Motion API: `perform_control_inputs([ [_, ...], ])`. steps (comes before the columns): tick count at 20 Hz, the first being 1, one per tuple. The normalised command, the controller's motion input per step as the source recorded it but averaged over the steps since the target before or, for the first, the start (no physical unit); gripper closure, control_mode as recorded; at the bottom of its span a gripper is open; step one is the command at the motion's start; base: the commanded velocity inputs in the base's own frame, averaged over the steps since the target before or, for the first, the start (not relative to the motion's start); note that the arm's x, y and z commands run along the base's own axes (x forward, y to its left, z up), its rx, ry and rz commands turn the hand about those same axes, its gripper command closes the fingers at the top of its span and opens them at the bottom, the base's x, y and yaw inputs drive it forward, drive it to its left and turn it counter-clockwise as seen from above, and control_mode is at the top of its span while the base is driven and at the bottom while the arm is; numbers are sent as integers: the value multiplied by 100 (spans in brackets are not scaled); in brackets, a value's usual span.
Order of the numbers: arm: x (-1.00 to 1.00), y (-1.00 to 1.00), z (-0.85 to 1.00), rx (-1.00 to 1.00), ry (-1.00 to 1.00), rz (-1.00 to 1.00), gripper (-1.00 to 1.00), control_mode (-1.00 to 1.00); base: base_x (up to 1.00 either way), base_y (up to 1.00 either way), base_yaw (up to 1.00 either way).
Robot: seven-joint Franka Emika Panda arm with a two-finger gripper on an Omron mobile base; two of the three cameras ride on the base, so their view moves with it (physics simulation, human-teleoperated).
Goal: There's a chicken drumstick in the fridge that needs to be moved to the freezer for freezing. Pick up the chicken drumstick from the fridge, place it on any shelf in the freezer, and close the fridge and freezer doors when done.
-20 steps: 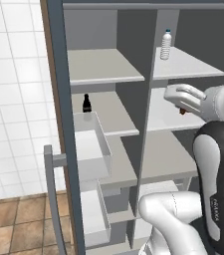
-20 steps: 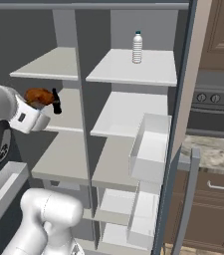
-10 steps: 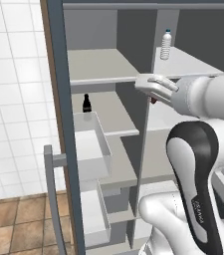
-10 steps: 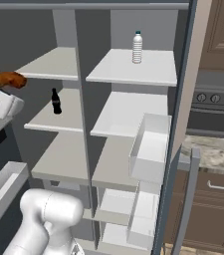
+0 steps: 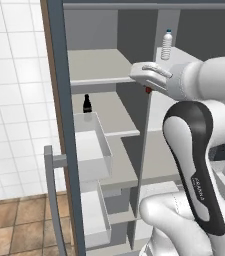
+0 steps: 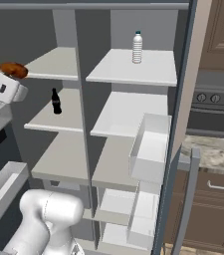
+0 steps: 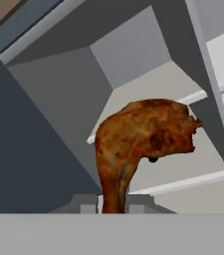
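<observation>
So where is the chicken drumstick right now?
The chicken drumstick is held in the gripper, at the front of the left compartment's top shelf, above the dark bottle.

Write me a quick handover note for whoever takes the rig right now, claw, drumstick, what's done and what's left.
Claw: shut on the chicken drumstick, held up in front of the left compartment's top shelf.
Done: drumstick picked up and carried across to the left side.
Left: set it on a shelf there, let go, close both doors.
Nearby: dark bottle on the left middle shelf, water bottle on the right top shelf.
</observation>
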Motion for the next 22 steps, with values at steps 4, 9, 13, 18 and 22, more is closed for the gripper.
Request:
perform_control_inputs([
  [4, 60, -1, -8, 0, -2, 5, 100, -100, 0, 0, 0],
  [9, 59, 14, -10, -4, -3, 1, 100, -100, 0, 0, 0],
  [13, 63, 0, -1, -4, 0, 0, 100, -100, 0, 0, 0],
  [18, 60, 12, -4, -7, 0, 0, 100, -100, 0, 0, 0],
  [22, 48, 22, -13, -12, 5, 0, 100, -100, 0, 0, 0],
])
